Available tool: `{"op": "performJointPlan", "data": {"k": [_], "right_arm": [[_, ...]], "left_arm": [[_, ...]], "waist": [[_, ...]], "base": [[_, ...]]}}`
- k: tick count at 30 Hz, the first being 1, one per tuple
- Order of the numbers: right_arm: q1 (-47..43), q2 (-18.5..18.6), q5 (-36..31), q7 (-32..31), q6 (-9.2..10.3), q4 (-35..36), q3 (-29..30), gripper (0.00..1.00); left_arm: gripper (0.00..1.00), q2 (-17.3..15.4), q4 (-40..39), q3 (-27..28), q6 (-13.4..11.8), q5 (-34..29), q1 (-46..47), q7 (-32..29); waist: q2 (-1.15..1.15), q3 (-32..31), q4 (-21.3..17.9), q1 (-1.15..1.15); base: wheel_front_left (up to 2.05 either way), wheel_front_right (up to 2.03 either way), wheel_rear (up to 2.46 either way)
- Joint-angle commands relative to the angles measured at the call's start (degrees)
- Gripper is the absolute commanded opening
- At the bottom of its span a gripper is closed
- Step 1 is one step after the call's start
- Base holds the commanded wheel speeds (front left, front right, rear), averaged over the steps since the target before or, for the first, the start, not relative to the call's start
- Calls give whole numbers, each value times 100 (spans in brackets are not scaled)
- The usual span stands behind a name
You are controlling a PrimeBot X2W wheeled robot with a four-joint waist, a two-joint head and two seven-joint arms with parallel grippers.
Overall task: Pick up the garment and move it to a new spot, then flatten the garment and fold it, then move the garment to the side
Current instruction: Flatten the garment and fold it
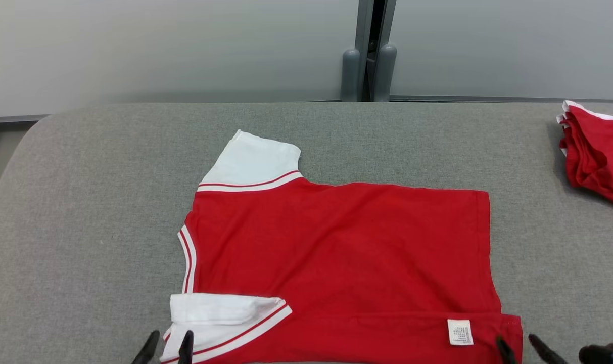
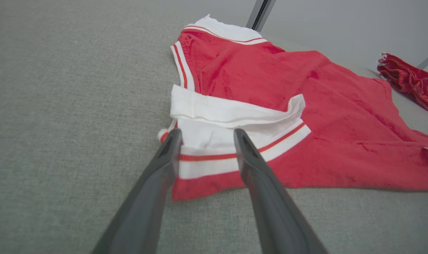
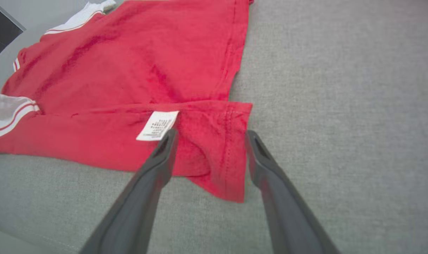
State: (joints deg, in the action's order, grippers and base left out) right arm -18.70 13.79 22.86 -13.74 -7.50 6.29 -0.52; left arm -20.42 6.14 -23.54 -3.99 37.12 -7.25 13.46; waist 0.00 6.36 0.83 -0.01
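Left wrist view, nearest: left gripper (image 2: 206, 135) spread astride white sleeve (image 2: 228, 116); right gripper (image 3: 211, 135) likewise spread over hem corner (image 3: 217, 158) (nothing pinched). Beyond, garment (image 1: 336, 253) flat on table (image 1: 84, 202), near edge folded. Risk: fingers snagging cloth on withdrawal, undoing fold.

Soft, even, bright light falls from overhead. In the head view a faint shadow lies beside the red pile (image 1: 597, 156) at 3 o'clock, and the tabletop (image 1: 84, 202) edge at 10 o'clock looks hazy. The left wrist view bends at its edges, and the left hand (image 2: 206, 135) has fingers (image 2: 143, 204) that blur toward 6 o'clock.
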Motion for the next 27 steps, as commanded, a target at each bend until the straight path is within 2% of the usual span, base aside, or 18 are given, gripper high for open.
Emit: {"op": "performJointPlan", "data": {"k": [1, 7, 12, 14, 21, 27], "right_arm": [[154, -7, -62, 82, 2, 53, 53, 100], [684, -171, -517, 652, 1, 320, 213, 100], [1168, -187, -883, 1267, 1, 258, 47, 100], [1340, -210, -1041, 1533, 2, 182, -47, 100], [1703, -685, -1518, 2300, 2, -228, -25, 100], [1819, -963, -1657, 2665, 2, -804, 39, 100]], "left_arm": [[100, -15, -44, 60, -36, -69, 98, 51], [100, 54, -338, 434, -101, -359, 478, 163], [100, 201, -625, 837, -136, -727, 772, 173], [100, 260, -711, 997, -89, -892, 802, 173], [100, 536, -711, 1495, 52, -1362, 867, 176], [100, 842, -429, 1739, 279, -1611, 931, 175]], "waist": [[0, -21, -10, 1], [0, -90, -68, 1], [0, -140, -97, 1], [0, -158, -111, 1], [0, -250, -108, 1], [0, -345, -70, 1]], "base": [[0, 0, 0], [0, 0, 0], [0, 0, 0], [0, 0, 0], [0, 0, 0], [0, 0, 0]]}}
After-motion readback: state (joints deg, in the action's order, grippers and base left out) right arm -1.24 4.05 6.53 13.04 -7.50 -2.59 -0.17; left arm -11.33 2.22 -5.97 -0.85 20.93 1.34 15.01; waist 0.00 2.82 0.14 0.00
